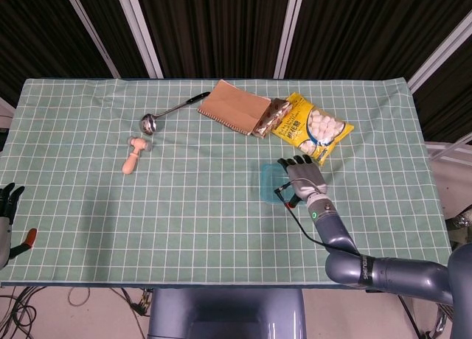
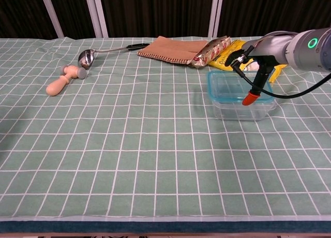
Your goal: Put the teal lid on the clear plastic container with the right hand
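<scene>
Now teal lid (image 2: 234, 87) sits atop clear plastic container (image 2: 243, 109), right-centre of chest view. Right hand (image 1: 300, 178) over it, fingers spread, apparently holding the lid. Lid likely light, thin, slippery; press rim edges.

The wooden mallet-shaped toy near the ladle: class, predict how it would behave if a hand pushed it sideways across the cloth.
The wooden toy lies on its side and its handle looks rounded, so it would probably roll or pivot rather than slide straight. It looks rigid, unlikely to bend. The tablecloth may damp its rolling somewhat.
</scene>
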`<move>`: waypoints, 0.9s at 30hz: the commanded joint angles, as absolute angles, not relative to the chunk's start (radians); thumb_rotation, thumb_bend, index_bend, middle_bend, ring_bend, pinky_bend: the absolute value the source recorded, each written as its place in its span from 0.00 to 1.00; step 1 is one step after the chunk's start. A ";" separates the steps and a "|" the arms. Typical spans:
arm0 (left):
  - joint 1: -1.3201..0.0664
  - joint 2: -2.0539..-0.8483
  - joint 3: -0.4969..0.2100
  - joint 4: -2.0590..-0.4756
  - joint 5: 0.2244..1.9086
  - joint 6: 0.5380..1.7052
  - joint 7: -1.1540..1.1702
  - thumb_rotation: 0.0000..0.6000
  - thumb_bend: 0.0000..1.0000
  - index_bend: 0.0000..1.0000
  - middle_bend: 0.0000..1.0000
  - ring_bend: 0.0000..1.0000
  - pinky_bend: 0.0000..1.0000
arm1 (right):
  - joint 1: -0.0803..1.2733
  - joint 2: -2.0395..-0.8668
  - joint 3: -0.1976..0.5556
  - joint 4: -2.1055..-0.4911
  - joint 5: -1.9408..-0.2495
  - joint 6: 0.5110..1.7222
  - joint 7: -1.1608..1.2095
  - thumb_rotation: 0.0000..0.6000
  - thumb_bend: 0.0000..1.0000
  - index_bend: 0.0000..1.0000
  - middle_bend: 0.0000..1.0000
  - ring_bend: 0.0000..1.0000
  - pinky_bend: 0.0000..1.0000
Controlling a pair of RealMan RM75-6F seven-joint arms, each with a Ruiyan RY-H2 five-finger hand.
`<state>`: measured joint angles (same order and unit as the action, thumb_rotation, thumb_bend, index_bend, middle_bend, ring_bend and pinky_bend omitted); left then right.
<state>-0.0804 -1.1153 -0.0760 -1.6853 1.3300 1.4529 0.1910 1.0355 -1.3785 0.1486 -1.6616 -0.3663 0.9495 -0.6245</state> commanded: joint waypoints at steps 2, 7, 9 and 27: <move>-0.080 -1.115 -0.076 -1.686 1.329 1.453 0.191 1.00 0.33 0.08 0.00 0.00 0.00 | 1.033 -1.379 0.147 -1.657 -0.368 0.946 -0.619 1.00 0.32 0.13 0.48 0.09 0.00; -0.080 -1.116 -0.076 -1.685 1.328 1.452 0.192 1.00 0.33 0.08 0.00 0.00 0.00 | 1.031 -1.381 0.145 -1.651 -0.372 0.942 -0.614 1.00 0.32 0.13 0.48 0.09 0.00; -0.081 -1.116 -0.076 -1.685 1.328 1.452 0.192 1.00 0.33 0.08 0.00 0.00 0.00 | 1.031 -1.381 0.144 -1.648 -0.372 0.939 -0.612 1.00 0.32 0.13 0.48 0.09 0.00; -0.081 -1.117 -0.077 -1.686 1.327 1.452 0.197 1.00 0.33 0.08 0.00 0.00 0.00 | 1.020 -1.376 0.134 -1.639 -0.390 0.915 -0.586 1.00 0.33 0.13 0.48 0.09 0.00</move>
